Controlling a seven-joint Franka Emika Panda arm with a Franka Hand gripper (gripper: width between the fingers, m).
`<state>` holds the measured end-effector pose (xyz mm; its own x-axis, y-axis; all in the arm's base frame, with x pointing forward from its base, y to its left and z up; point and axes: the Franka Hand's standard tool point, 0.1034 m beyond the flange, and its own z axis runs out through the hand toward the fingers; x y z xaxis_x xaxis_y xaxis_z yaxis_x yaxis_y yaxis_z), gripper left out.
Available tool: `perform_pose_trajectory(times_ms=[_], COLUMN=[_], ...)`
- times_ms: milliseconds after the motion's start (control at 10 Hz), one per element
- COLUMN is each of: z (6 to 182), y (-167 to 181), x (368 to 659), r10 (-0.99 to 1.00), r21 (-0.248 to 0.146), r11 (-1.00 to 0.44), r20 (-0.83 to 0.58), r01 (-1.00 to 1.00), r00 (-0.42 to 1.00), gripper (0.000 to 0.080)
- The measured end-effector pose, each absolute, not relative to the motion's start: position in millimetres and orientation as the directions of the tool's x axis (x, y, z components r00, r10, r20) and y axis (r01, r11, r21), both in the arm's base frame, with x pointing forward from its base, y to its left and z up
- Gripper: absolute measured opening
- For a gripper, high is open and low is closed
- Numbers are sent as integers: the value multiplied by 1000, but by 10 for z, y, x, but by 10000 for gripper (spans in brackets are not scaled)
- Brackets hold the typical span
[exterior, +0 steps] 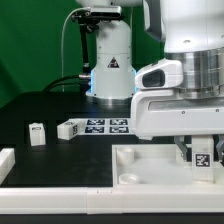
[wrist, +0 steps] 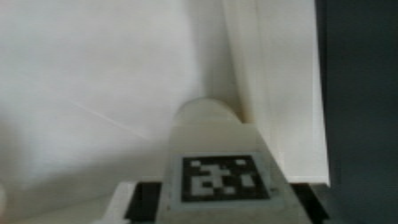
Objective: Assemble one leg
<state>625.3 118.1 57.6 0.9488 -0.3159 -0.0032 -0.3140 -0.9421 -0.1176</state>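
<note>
My gripper is shut on a small white leg with a black-and-white tag. It holds the leg upright over the near corner of the large white square panel, at the exterior view's right. In the wrist view the leg sits between the dark fingers of the gripper, tip pointing at the panel close to its edge. I cannot tell whether the leg touches the panel. Two more legs, one and another, lie on the black table at the exterior view's left.
The marker board lies behind the panel, in front of the robot base. White border rails run along the front and the exterior view's left. Dark table shows beside the panel edge.
</note>
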Motion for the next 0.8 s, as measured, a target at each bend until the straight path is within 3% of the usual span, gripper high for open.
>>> perform_pose_trajectory(times_ms=[400, 700, 800], z=[571, 570, 570], y=[1189, 1191, 1189], x=[6258, 6259, 6259], r10=[-759, -898, -902], r21=[-95, -84, -83], r11=[-643, -423, -413], r20=[-60, -96, -98], r01=[-760, -902, -907], r00=[649, 429, 420], gripper=[268, 268, 268])
